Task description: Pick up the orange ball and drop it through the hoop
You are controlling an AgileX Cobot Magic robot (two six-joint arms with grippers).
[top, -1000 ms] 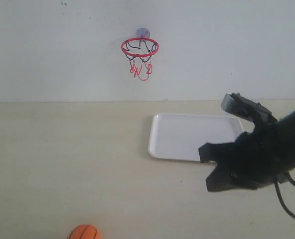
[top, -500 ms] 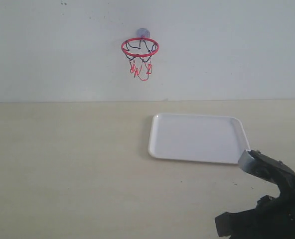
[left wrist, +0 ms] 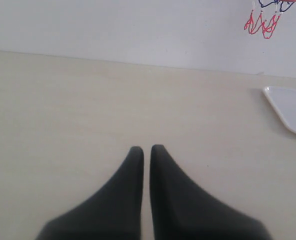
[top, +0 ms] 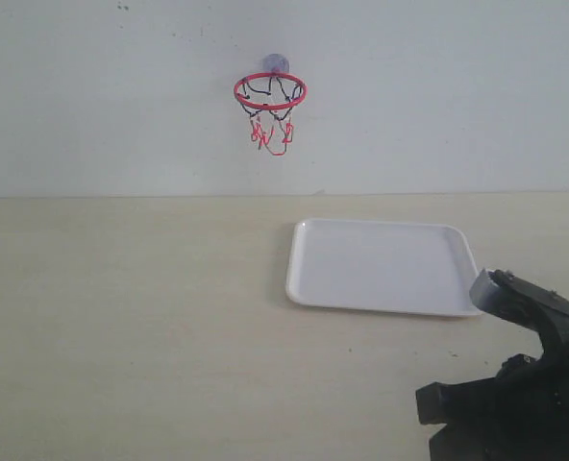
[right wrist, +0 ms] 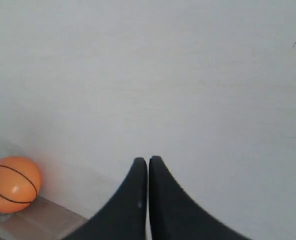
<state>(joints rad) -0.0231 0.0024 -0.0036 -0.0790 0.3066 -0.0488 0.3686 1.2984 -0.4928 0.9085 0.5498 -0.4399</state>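
two pincers, both pressed closed and empty: the left gripper (left wrist: pixel 145 148) over bare table (left wrist: pixel 63 110), the right gripper (right wrist: pixel 148 160) likewise; the orange ball (right wrist: pixel 13 185) shows only in the right wrist view, clear of that gripper, so its place relative to the white tray (top: pixel 381 267) cannot be told; round, it has no long axis; the hoop (top: pixel 270 91) sits on the wall (top: pixel 457 96) above and behind the white tray's far left corner, ring level, opening upward, net hanging straight down; the right arm (top: pixel 515 408) is by the white tray's near right corner
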